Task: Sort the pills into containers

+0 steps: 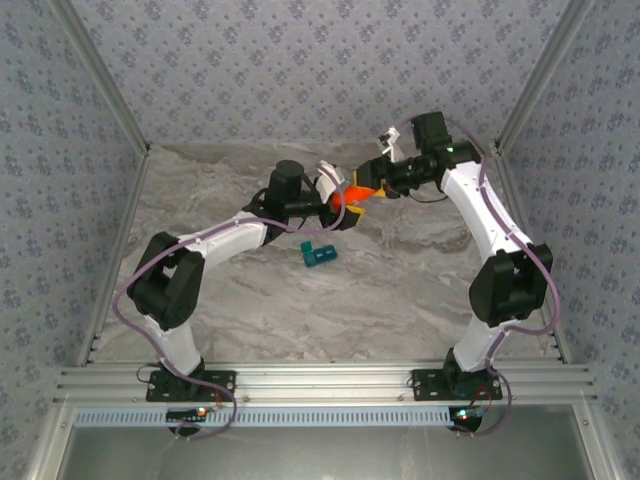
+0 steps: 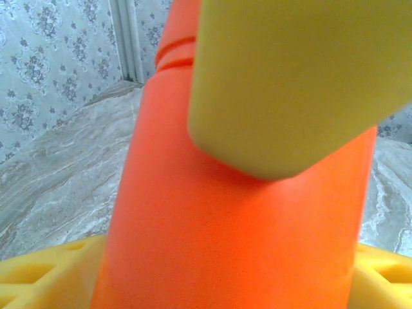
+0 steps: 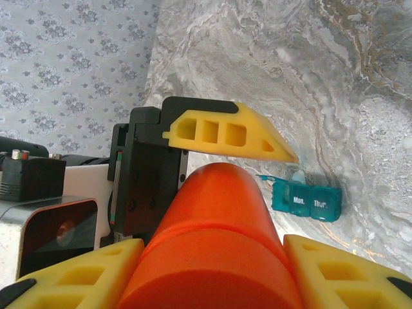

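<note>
Arms, two of them, rise from a metal rail (image 1: 320,380) at the near edge of the marble-patterned table (image 1: 400,300). The left arm (image 1: 215,240) and the right arm (image 1: 490,220) lean inward toward each other.

Nearest beyond the bases lies the one pill box (image 1: 319,254), teal and flat on the table near its middle, well apart from both arms and with nothing touching it. The right wrist camera reads two labels on it, "Mon." and "Thur."; something pale and clear sticks up at one end, too small to tell what.

Farther back and above the table, both grippers meet on a single orange bottle (image 1: 347,198). The right gripper (image 3: 212,277) is clamped on it, one yellow finger pressing each side. The left gripper (image 2: 225,283) has its two yellow fingers flanking the bottle's body. Whether they squeeze it or only sit beside it I cannot tell. One right-hand finger crosses the upper part of the left wrist picture, and the bottle blocks most of the table there.

Flower-patterned walls (image 1: 300,60) close the scene on three sides.
</note>
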Controlling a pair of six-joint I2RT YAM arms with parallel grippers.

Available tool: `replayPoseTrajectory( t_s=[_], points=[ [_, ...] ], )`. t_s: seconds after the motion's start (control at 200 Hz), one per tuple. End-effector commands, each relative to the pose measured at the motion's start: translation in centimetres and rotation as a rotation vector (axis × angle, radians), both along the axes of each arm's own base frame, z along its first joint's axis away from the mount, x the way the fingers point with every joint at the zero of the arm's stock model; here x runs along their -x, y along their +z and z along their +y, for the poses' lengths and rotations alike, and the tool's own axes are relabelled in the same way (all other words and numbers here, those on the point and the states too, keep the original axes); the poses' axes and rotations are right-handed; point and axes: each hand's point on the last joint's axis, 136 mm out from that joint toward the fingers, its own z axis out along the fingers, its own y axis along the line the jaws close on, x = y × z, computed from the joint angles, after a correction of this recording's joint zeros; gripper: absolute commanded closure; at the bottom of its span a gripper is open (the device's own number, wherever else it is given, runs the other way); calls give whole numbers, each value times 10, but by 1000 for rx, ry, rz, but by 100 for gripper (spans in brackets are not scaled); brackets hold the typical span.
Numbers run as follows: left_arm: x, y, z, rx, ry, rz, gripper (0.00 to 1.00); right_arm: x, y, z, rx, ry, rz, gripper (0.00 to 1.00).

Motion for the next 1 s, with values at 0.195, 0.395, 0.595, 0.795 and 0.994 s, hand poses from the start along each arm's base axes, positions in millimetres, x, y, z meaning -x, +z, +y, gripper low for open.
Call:
replayPoseTrajectory(
  t_s=[0.195,0.395,0.595,0.795,0.994],
  points=[
    [-3,9,-2,10,13,-19,17,5,21,-2,-63,-9,-32,73],
    [-1,10,-4,16,-1,-18,20,4,25,0,-78,-12,-35,73],
    [1,9,-3,17,-4,-11,24,4,24,1,-80,-13,-31,73],
    [1,11,-2,24,1,-12,27,4,24,0,-79,-15,-31,73],
    [-1,15,0,37,8,-7,33,4,24,1,-79,-16,-28,73]
  ],
)
